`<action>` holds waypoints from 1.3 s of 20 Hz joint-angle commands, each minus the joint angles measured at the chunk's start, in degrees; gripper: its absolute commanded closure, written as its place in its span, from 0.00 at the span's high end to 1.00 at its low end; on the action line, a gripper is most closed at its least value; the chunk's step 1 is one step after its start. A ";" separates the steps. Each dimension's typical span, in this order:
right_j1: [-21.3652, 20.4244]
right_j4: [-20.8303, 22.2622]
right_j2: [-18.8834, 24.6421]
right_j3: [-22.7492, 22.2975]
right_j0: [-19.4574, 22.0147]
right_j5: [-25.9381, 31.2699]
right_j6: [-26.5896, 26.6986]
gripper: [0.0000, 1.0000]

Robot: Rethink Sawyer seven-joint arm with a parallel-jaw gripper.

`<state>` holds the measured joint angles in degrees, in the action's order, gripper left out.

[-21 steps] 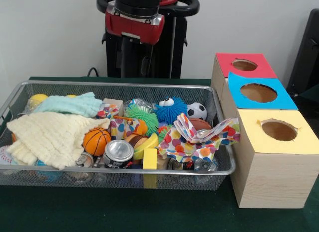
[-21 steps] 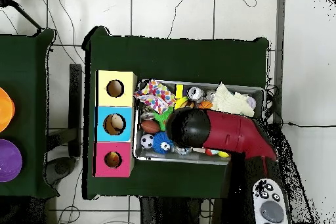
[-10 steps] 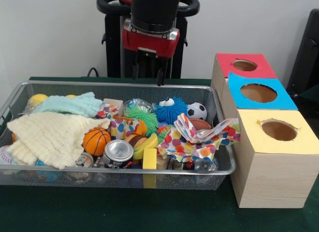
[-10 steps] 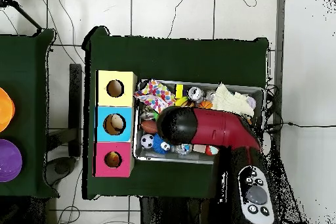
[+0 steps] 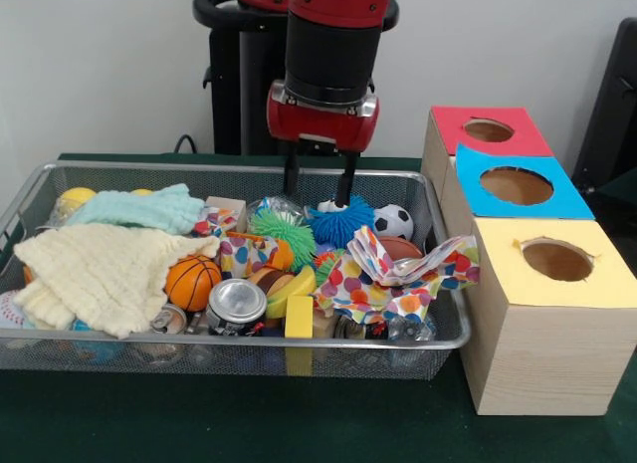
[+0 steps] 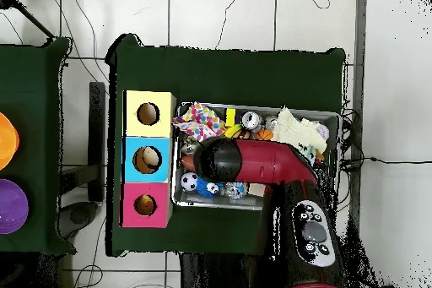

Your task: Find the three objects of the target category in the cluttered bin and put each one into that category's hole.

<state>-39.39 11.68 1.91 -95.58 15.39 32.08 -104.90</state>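
Since 1 second ago, we see the arm (image 5: pixel 331 45) has swung across and dropped, bringing the gripper (image 5: pixel 318 191) from above the bin's far rim down near the blue toy.

Largest first: the bin (image 5: pixel 199 348), a wire basket, lies on the green table (image 5: pixel 100 423), packed with clutter. Just beside it stand 3 boxes, each with 1 hole: yellow (image 5: pixel 555 260), blue (image 5: pixel 516 185), red (image 5: pixel 488 130). The overhead view shows something pale already inside the blue hole.

Inside the bin, a cream cloth (image 5: pixel 100 274) and a mint cloth (image 5: pixel 139 208) cover one end, and spotted paper (image 5: pixel 398 279) lies crumpled at the other. Smaller things sit between: a basketball (image 5: pixel 192 282), a can (image 5: pixel 237 305), a green spiky ball (image 5: pixel 282 231), the blue toy (image 5: pixel 343 224) and a soccer ball (image 5: pixel 394 221).

We judge this to be the reaching step. The gripper hangs with its 2 fingers (image 5: pixel 343 189) spread apart and nothing between them, one off to the left and the other over the blue toy, which sits at the bin's far side between the green ball and the soccer ball. Which category is the target we cannot tell. Next, we would move on past the blue toy, still open, towards the brown football and spotted paper, close on an object there, lift clear of its neighbours, then carry it to a hole.
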 commanded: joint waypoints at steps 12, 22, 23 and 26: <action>6.66 -0.74 5.69 3.42 -2.19 -5.32 -5.28 1.00; 8.56 -2.18 5.51 3.40 -2.99 -7.97 -7.01 1.00; 8.90 -2.27 5.45 3.53 -3.11 -8.44 -7.18 1.00; 10.00 -2.52 5.35 4.15 -3.31 -9.70 -7.42 1.00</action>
<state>-32.64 11.22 2.65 -94.10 11.76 26.51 -104.90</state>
